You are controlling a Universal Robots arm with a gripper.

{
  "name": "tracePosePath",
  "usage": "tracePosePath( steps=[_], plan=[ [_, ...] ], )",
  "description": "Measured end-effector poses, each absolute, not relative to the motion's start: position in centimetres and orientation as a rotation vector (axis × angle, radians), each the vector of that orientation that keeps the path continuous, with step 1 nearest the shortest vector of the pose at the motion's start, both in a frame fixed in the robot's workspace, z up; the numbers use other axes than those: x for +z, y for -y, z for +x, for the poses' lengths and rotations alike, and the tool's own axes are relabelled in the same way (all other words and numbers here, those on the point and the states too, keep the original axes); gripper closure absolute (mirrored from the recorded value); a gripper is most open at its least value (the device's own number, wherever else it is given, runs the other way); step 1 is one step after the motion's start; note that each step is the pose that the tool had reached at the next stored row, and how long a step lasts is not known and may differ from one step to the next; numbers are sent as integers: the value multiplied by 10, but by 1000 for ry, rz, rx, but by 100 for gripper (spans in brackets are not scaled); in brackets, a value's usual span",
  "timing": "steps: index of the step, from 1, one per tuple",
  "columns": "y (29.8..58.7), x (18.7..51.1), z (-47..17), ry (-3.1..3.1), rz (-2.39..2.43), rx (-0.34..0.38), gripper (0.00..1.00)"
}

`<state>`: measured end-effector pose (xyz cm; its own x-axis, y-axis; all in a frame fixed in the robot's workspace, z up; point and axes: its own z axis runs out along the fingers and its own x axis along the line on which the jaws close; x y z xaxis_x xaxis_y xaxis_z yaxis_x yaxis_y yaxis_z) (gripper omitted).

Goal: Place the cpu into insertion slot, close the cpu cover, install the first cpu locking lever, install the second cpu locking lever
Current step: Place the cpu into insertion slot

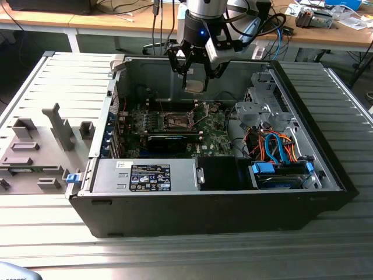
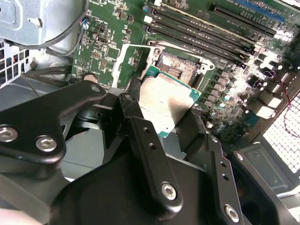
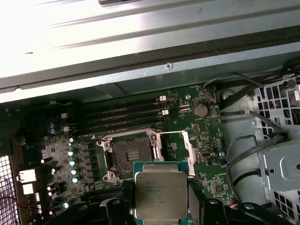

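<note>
The tool (image 1: 195, 80) is closed to a narrow span on the cpu (image 2: 166, 103), its dark fingers (image 2: 140, 136) pressing on two opposite edges of the plate. The metal lid faces up towards both wrist cameras. In the exterior view the cpu hangs inside the open computer case (image 1: 204, 216), clear of the board and well above it.

I judge the plate to be light, thin and stiff, so it needs very little grip. The smooth metal lid and narrow edges could let it slip or twist if the hold is uneven. Its green border looks like the right place to hold it. The edges are the safe contact, and the underside, which cannot be seen here, is best left untouched. The part is probably fragile when pushed down at an angle.

Below it lies the insertion slot (image 3: 132, 153), a dark square with a metal rim, uncovered and with nothing in it. In the first wrist view the cpu sits just to one side of the slot, not over it. The cpu cover (image 3: 186, 145) stands swung open beside the slot. Around them is the green motherboard (image 3: 206, 183) with its long memory sockets (image 3: 126, 117). The case rests on a ribbed metal surface (image 1: 175, 256).
</note>
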<state>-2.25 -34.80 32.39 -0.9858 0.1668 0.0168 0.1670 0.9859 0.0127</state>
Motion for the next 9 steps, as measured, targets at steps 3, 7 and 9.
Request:
tracePosePath(
  steps=[3,7,9],
  plan=[
    [348,324,-22,3114,-270,-22,45],
    [348,324,-22,3113,-281,-22,45],
    [348,324,-22,3113,-287,-22,45]
  ],
)
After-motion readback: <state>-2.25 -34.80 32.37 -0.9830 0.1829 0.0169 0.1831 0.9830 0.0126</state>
